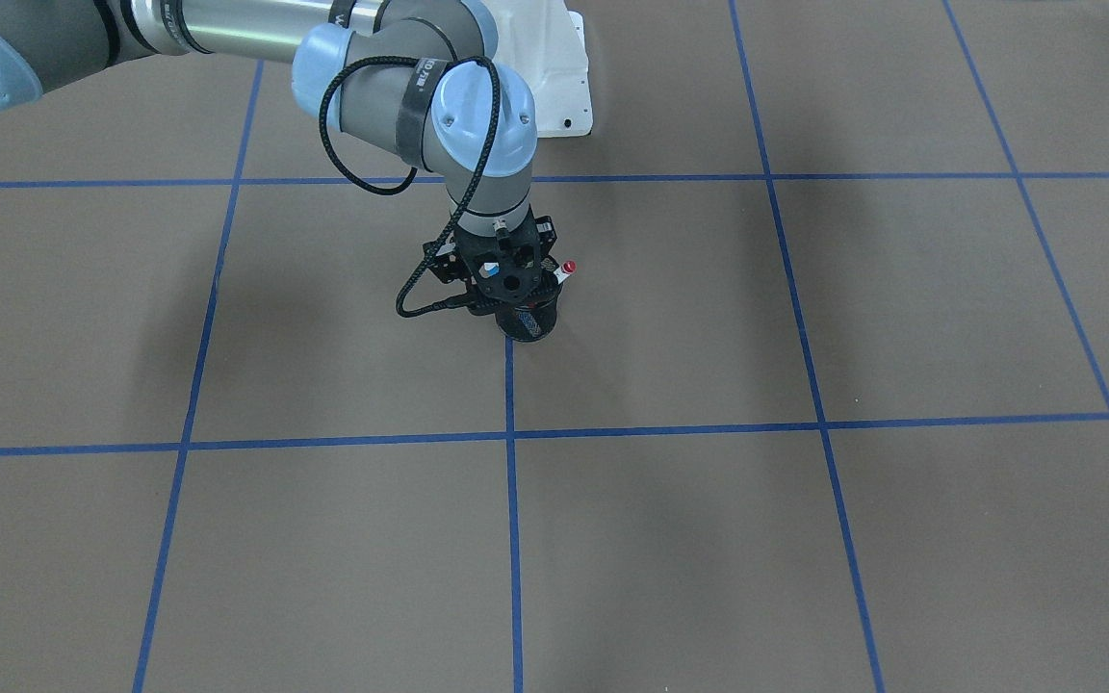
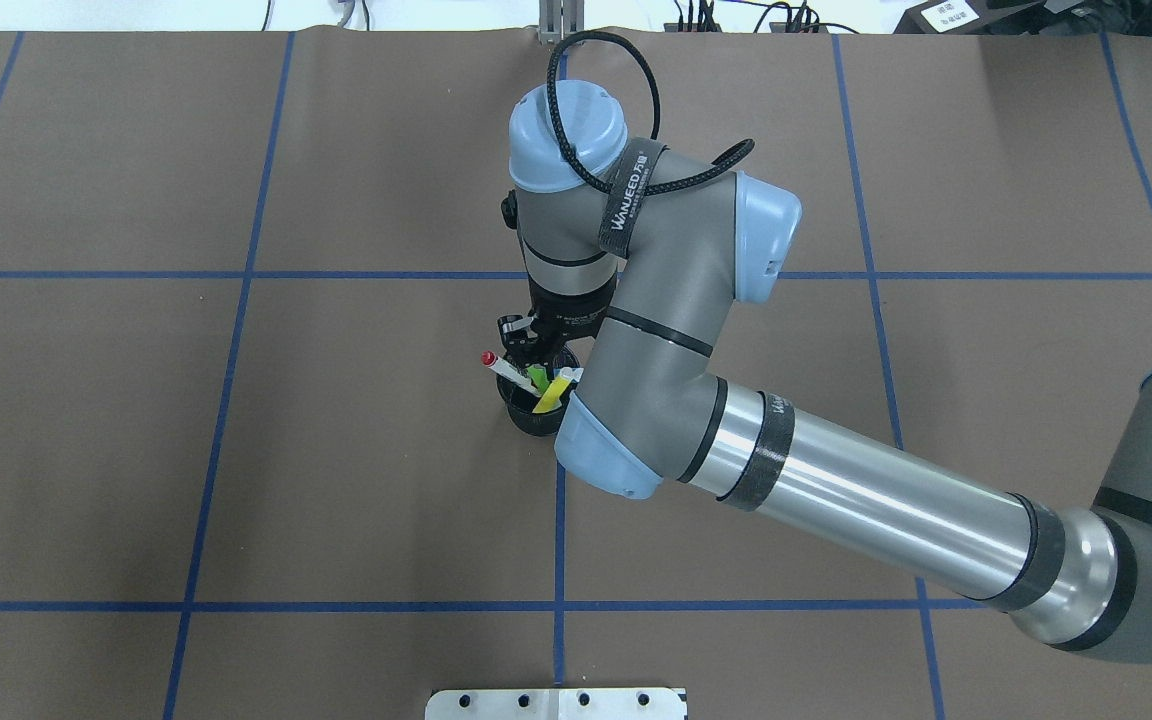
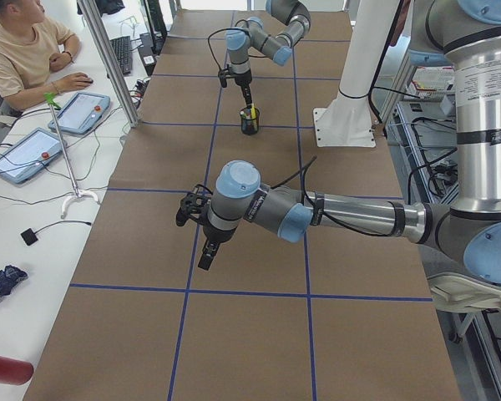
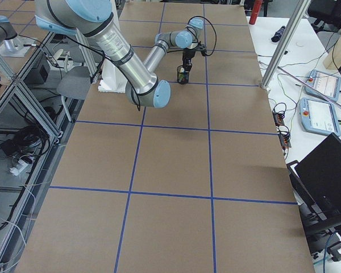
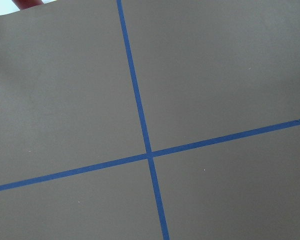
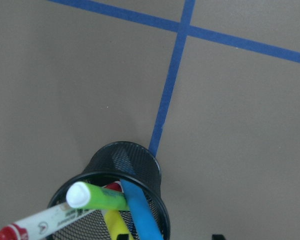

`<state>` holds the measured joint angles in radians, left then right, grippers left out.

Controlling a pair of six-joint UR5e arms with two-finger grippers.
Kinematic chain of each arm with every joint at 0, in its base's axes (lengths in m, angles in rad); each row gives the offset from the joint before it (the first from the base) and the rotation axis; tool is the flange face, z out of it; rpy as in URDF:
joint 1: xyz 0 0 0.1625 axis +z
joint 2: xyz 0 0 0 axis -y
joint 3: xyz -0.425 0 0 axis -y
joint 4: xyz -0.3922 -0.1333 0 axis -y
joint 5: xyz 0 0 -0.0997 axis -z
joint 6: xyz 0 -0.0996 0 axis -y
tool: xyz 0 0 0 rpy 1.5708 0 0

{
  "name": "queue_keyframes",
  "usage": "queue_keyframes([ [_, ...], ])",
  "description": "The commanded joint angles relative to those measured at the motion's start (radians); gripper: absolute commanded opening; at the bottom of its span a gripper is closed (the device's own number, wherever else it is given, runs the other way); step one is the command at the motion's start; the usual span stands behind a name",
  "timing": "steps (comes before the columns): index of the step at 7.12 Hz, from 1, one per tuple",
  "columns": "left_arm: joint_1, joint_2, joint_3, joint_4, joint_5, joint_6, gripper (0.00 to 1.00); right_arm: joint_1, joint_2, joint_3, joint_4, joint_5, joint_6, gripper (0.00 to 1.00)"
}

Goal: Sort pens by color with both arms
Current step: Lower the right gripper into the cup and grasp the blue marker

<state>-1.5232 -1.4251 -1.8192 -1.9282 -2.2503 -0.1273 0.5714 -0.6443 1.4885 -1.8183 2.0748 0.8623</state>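
Observation:
A black mesh cup [image 6: 125, 160] stands on a blue tape line and holds all the pens: a blue highlighter [image 6: 140, 212], a light green one [image 6: 100, 197], a yellow one [image 6: 117, 225] and a white marker with a red cap [image 6: 25, 225]. My right gripper [image 2: 534, 352] hangs straight above the cup [image 2: 534, 415], its fingertips [image 6: 217, 236] apart at the rim and holding nothing. The red cap [image 1: 569, 267] sticks out beside it. My left gripper [image 3: 207, 255] hovers over bare table far from the cup; I cannot tell if it is open.
The brown table [image 1: 805, 539] is marked into squares by blue tape. The white pedestal base [image 1: 564, 87] stands behind the cup. An operator [image 3: 21, 50] sits at a side bench with tablets [image 3: 75, 113]. The left wrist view shows a tape crossing [image 5: 149, 154] and part of a red object.

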Motion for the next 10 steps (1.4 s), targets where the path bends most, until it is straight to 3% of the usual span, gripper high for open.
queue_keyframes([
  [1,0.000,0.000,0.000,-0.002,0.000,0.000,1.00,-0.010,-0.003,0.001,0.001,-0.004,0.001,0.59],
  [2,0.000,-0.002,0.000,0.000,0.000,-0.002,1.00,-0.011,-0.005,0.001,0.001,-0.004,0.000,0.50],
  [4,0.000,-0.003,0.000,0.000,0.000,-0.002,1.00,-0.016,-0.005,0.001,0.001,-0.002,0.000,0.43],
  [7,0.000,-0.009,0.000,0.000,0.000,-0.002,1.00,-0.018,-0.003,0.002,0.001,-0.002,0.000,0.38],
  [8,0.000,-0.011,-0.003,0.000,0.000,-0.002,1.00,-0.016,-0.006,0.006,0.001,-0.002,0.000,0.40],
  [10,0.000,-0.012,-0.003,0.000,0.000,-0.002,1.00,0.002,-0.035,0.030,0.051,-0.007,0.020,0.56],
])
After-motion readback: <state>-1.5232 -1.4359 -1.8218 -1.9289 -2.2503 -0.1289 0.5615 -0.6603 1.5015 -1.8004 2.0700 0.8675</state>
